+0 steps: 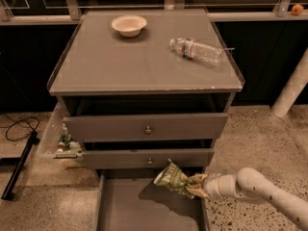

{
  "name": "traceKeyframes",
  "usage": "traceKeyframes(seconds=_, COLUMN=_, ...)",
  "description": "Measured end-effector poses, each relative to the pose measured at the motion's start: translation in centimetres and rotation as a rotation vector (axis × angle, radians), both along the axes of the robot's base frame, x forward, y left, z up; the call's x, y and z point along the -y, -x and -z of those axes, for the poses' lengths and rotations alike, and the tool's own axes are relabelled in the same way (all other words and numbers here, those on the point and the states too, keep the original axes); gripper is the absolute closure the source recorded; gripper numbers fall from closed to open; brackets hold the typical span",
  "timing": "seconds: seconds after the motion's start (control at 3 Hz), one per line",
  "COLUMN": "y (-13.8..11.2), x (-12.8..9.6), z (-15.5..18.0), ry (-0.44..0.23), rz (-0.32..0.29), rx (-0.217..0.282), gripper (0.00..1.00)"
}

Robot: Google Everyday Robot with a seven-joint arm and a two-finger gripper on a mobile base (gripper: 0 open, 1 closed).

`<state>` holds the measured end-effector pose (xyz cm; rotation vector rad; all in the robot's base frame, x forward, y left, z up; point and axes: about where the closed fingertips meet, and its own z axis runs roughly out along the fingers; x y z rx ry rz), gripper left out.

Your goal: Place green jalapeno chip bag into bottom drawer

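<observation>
The green jalapeno chip bag (172,179) is a crinkled light-green foil bag held in the air over the right part of the open bottom drawer (125,208), just below the middle drawer's front. My gripper (198,186) comes in from the lower right on a white arm and is shut on the bag's right end. The bag casts a shadow on the drawer's grey floor. The drawer's front edge is cut off by the frame.
A cream bowl (129,24) and a clear water bottle (197,50) lie on the cabinet top (120,66). Two upper drawers with small knobs (148,129) stand slightly open. A clear side bin (62,141) holds snacks at the left. A white pillar (291,93) stands right.
</observation>
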<state>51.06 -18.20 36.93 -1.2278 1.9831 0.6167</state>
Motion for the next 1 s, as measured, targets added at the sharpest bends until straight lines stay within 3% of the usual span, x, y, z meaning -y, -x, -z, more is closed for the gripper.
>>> traceKeyframes(seconds=0.33, y=-1.4, x=0.8, z=4.9, ry=-0.048, rz=0.025, rx=-0.053, gripper=1.0)
traceKeyframes(seconds=1.0, y=-1.1, x=-0.2, z=6.8, ry=-0.069, rz=0.014, rx=-0.073, gripper=1.0)
